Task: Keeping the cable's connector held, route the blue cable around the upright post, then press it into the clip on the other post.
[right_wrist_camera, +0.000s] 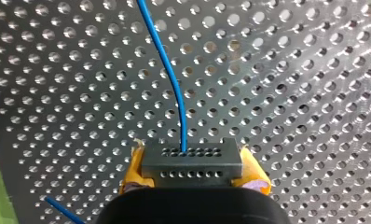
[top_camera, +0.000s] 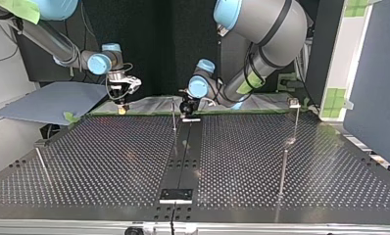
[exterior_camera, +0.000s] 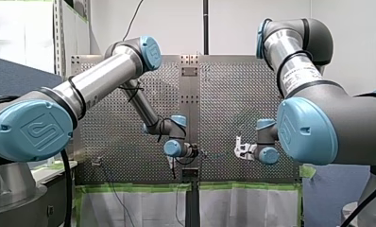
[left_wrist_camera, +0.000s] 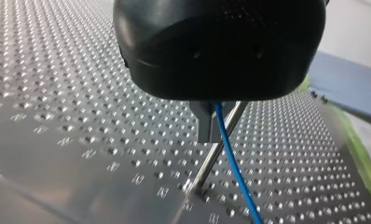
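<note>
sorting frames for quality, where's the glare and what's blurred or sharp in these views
Left wrist view: my left claw housing is a dark blur, glare washes the near table, cable sharp. Right wrist view: connector crisp. Top view: posts mirror in the table.

The thin upright post (left_wrist_camera: 215, 151) stands just beside the closed fingers of my left gripper (left_wrist_camera: 211, 128), the blue cable (left_wrist_camera: 232, 172) slanting past it, so room there is tight. From the connector (right_wrist_camera: 191, 156) clamped in my right gripper (right_wrist_camera: 193, 171) the cable bars the way ahead. In the top view the clip post (top_camera: 294, 122) at the right and a slim rod (top_camera: 42, 164) at the left stand well apart, broad perforated table (top_camera: 109, 156) open between
</note>
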`<state>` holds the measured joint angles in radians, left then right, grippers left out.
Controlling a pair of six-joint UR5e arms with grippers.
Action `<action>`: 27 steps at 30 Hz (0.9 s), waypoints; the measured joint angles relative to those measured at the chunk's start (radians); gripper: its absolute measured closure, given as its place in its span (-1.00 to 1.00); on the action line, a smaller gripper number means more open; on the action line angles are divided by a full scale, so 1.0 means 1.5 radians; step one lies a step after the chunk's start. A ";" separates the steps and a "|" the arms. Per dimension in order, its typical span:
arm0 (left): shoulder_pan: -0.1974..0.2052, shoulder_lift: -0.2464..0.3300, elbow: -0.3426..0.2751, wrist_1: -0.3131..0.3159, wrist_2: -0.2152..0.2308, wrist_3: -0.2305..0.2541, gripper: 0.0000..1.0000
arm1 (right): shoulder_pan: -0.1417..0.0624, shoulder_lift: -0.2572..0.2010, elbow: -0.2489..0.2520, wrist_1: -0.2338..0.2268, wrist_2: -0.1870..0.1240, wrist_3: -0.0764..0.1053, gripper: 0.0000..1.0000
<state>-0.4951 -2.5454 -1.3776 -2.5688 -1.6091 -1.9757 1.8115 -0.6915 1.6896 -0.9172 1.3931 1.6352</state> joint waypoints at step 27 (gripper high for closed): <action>0.002 -0.048 0.016 -0.002 0.028 -0.019 1.00 | -0.003 0.051 -0.036 -0.009 -0.013 -0.006 1.00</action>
<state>-0.4918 -2.6179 -1.3532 -2.5719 -1.5675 -2.0048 1.8067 -0.6153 1.6352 -0.9309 1.3733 1.6261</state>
